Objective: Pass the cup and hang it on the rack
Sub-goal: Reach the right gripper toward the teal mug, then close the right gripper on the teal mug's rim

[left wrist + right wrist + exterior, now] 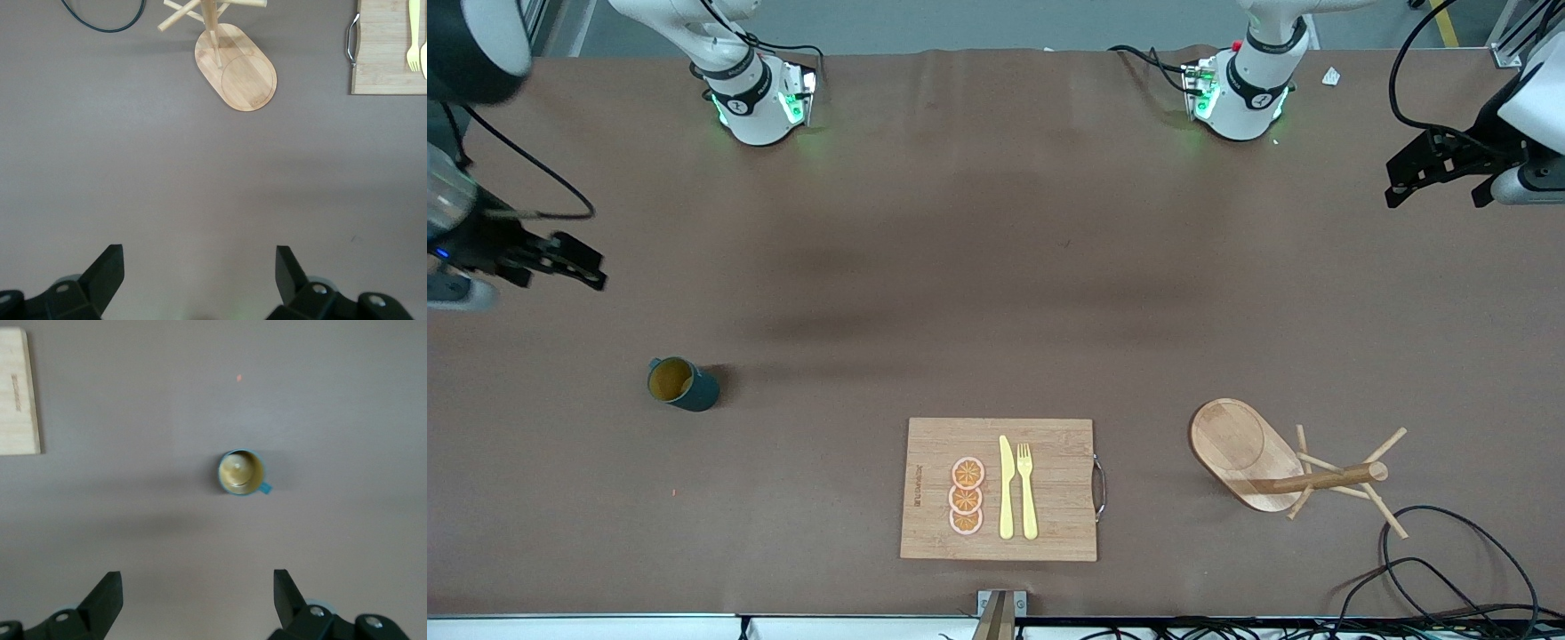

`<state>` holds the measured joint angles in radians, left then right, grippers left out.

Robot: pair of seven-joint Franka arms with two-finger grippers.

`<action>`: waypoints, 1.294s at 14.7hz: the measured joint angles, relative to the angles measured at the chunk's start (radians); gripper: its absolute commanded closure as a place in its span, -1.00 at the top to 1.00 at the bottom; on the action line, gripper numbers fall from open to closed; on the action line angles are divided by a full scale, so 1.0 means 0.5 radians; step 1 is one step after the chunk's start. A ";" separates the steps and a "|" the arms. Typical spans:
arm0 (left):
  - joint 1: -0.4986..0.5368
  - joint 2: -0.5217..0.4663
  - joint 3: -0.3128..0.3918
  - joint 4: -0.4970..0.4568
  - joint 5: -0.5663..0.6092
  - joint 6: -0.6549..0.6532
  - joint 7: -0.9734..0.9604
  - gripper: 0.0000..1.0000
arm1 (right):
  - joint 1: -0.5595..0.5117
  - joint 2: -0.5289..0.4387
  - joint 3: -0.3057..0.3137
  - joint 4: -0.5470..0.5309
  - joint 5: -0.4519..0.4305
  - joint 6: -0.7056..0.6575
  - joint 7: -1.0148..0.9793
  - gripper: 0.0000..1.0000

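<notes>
The cup (682,384), dark teal with a yellowish inside, stands upright on the table toward the right arm's end; from above its mouth (241,472) faces up, with the small handle at one side. The wooden rack (1240,449) stands on its oval base toward the left arm's end, its pegs bare. My right gripper (591,267) hangs open and empty above the table near the cup, which lies ahead of its fingertips (197,590). My left gripper (1436,197) hangs open and empty at its own end of the table, with the rack's base (250,80) well ahead of its fingertips (199,267).
A bamboo cutting board (1000,489) with a metal handle lies between cup and rack, close to the table's front edge. It carries orange slices (967,496), a yellow knife and a fork (1027,493). Black cables (1449,569) loop beside the rack.
</notes>
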<state>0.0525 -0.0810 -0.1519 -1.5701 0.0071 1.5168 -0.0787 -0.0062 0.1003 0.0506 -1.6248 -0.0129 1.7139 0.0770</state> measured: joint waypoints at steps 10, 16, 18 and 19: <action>0.028 0.017 0.003 0.001 0.000 -0.001 0.001 1.00 | -0.038 0.684 -0.023 -0.048 0.034 0.409 0.017 1.00; 0.028 0.017 0.003 0.001 0.000 -0.001 0.001 1.00 | -0.067 0.860 -0.022 -0.143 0.139 0.636 0.017 0.77; 0.028 0.017 0.003 0.001 0.000 -0.001 0.001 1.00 | -0.067 0.903 -0.023 -0.151 0.139 0.691 0.017 0.54; 0.028 0.017 0.003 0.001 0.000 -0.001 0.001 1.00 | -0.067 0.923 -0.024 -0.151 0.138 0.714 0.016 0.38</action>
<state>0.0666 -0.0724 -0.1506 -1.5696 0.0071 1.5161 -0.0784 -0.0398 0.5615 0.0388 -1.7003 0.0563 2.0711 0.0849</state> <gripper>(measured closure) 0.000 0.106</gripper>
